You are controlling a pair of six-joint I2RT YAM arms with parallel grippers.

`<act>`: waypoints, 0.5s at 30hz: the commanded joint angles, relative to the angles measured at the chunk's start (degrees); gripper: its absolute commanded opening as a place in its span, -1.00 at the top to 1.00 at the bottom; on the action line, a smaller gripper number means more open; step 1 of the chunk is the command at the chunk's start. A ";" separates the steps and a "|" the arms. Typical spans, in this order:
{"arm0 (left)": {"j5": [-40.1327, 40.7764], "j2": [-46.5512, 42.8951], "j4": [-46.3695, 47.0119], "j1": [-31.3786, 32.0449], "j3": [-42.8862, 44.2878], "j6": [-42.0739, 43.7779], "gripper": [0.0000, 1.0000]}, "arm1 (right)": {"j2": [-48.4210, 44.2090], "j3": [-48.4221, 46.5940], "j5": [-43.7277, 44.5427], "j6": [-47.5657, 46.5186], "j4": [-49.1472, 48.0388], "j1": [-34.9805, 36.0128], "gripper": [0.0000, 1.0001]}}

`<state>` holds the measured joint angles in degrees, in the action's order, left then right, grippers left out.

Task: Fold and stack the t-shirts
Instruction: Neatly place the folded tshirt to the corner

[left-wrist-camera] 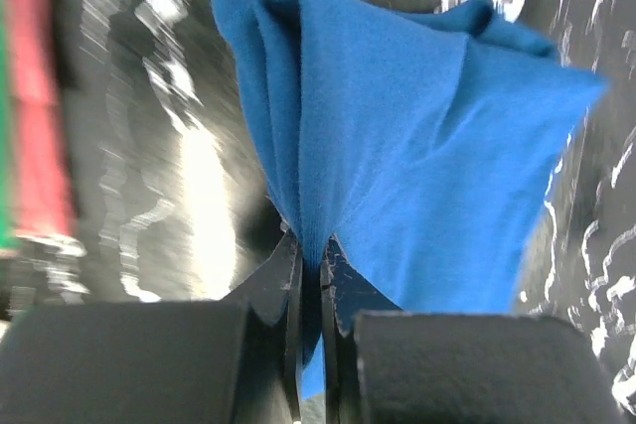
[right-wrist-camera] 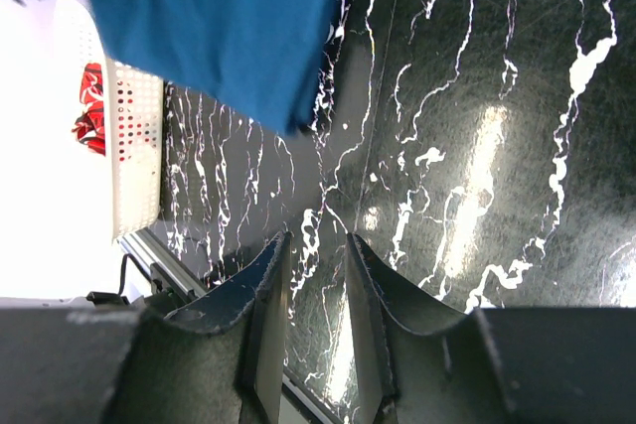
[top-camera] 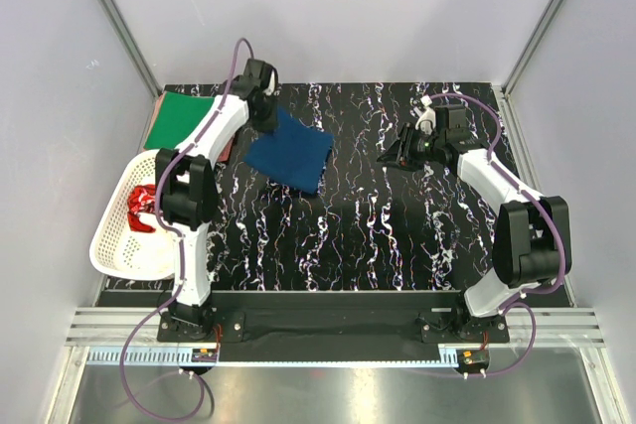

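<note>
The left claw [left-wrist-camera: 311, 265] is clamped on the blue t-shirt [top-camera: 290, 152]; the right claw [right-wrist-camera: 316, 263] hangs apart, empty, over the worktop [top-camera: 397, 235].

The blue t-shirt [left-wrist-camera: 417, 146] is soft, matt cloth with a fine weave. The table top [top-camera: 397, 235] is smooth and glossy, black with white veining. The basket [top-camera: 111, 245] is white perforated plastic. The frame rail [top-camera: 109, 328] is bare, satin-finish metal. The left gripper [left-wrist-camera: 310, 260] has matt, dark jaws, slightly grainy.
</note>
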<state>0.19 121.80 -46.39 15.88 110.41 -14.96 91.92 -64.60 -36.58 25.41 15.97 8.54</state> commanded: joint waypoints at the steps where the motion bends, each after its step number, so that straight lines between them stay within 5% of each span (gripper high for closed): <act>1: 9.38 0.10 -0.81 -0.32 8.32 5.72 1.00 | 0.98 -1.41 -0.42 0.25 -3.31 0.34 0.29; 15: 15.72 1.78 -0.89 -6.46 16.15 18.03 1.00 | 4.23 -2.73 -1.48 0.26 -4.63 0.25 0.29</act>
<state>12.73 124.31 -48.53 11.94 123.00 -2.11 96.33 -64.66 -37.08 25.61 14.04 8.54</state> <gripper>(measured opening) 0.068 0.354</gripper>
